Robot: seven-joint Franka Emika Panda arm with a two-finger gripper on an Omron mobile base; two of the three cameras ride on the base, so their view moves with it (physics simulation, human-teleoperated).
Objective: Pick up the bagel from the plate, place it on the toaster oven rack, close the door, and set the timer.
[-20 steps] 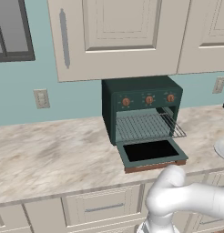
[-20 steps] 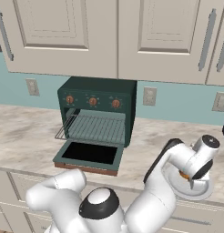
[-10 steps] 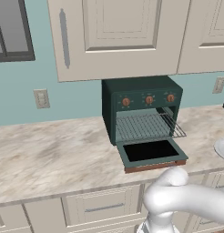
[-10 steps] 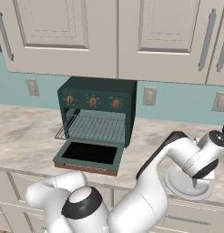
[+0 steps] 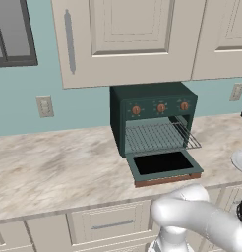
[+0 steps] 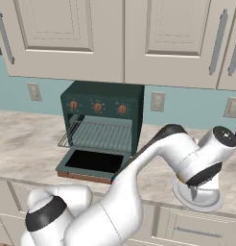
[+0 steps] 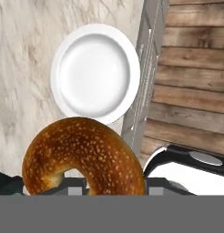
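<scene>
marbled table (image 5: 59, 167) runs under cream wall cabinets (image 5: 128, 39). dark green toaster oven (image 6: 103, 115) stands at the back of it, against the blue wall. the door (image 5: 165, 167) is folded down flat toward the table's front edge, black glass up, copper handle along its near edge. the toaster oven rack (image 5: 155, 137) sits bare inside the cavity, partly slid forward. three copper knobs in a row above the opening; the timer (image 5: 184, 106) is the right-end one. the plate (image 7: 95, 73) lies well to the right of the oven, near the table's edge, bare. the bagel (image 7: 82, 157) is lifted above the plate, clear of it. the tool (image 7: 77, 187) is clamped on the bagel's ring.
</scene>
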